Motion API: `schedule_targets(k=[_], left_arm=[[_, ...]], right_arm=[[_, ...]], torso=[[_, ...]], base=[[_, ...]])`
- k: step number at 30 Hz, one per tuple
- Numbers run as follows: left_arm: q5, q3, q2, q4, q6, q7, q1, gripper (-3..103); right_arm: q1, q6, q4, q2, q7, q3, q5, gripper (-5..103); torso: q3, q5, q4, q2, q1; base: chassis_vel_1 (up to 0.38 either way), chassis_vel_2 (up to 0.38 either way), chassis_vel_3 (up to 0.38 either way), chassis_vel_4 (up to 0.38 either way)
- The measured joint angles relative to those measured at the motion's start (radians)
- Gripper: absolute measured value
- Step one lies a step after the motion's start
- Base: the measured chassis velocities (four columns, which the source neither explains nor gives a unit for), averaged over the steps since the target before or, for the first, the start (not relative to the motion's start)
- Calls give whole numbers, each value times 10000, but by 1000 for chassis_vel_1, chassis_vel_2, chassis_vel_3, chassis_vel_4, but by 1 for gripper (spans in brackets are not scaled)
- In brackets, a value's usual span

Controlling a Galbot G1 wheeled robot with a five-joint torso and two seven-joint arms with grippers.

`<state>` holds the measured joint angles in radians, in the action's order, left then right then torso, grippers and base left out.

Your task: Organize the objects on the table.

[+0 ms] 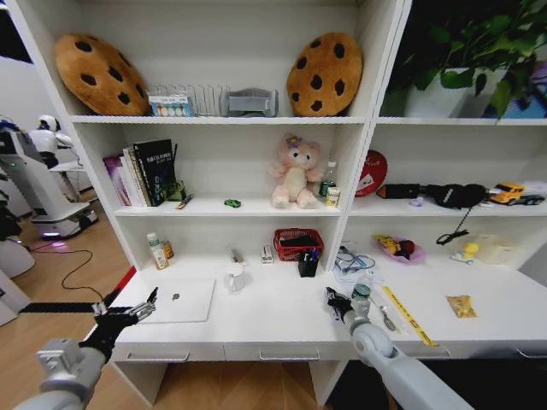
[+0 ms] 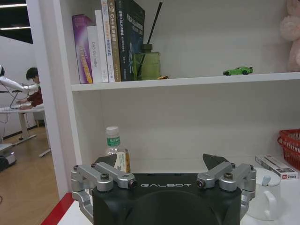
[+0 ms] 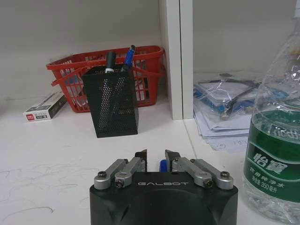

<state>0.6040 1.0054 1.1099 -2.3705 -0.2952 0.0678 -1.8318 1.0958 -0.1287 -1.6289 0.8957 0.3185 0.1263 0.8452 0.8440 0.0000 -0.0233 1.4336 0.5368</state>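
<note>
The closed silver laptop (image 1: pixel 178 301) lies flat on the white worktop (image 1: pixel 273 318), its long side along the front edge. Just beside the laptop's front corner, the left claw (image 1: pixel 147 305) hangs spread wide and empty. Far from the laptop, by the water bottle (image 3: pixel 276 150), the right claw (image 3: pixel 155 159) is nearly clenched around a blue pen (image 3: pixel 162 165), mostly hidden. The black pen holder (image 3: pixel 111 101) stands upright.

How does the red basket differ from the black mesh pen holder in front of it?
The red basket is wide and low; the black mesh pen holder is tall and narrow. The pen holder holds two pens; what the basket holds I cannot tell. Both stand upright on the white desk.
</note>
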Motion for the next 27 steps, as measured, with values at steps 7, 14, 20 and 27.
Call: schedule_targets(k=[7,14,20,27], left_arm=[[0,0,0,0,0,0,0,100],[0,0,0,0,0,0,0,100],[0,0,0,0,0,0,0,100],[0,0,0,0,0,-1,0,100]], right_arm=[[41,-2,-22,6,61,3,3,47],[93,-62,17,32,131,2,66,62],[56,-168,121,48,149,-24,155,56],[-10,-210,164,50,153,-64,188,28]], torso=[[0,0,0,0,0],[0,0,0,0,-1],[0,0,0,0,0],[0,0,0,1,0]], base=[[0,0,0,0],[0,0,0,0],[0,0,0,0],[0,0,0,0]])
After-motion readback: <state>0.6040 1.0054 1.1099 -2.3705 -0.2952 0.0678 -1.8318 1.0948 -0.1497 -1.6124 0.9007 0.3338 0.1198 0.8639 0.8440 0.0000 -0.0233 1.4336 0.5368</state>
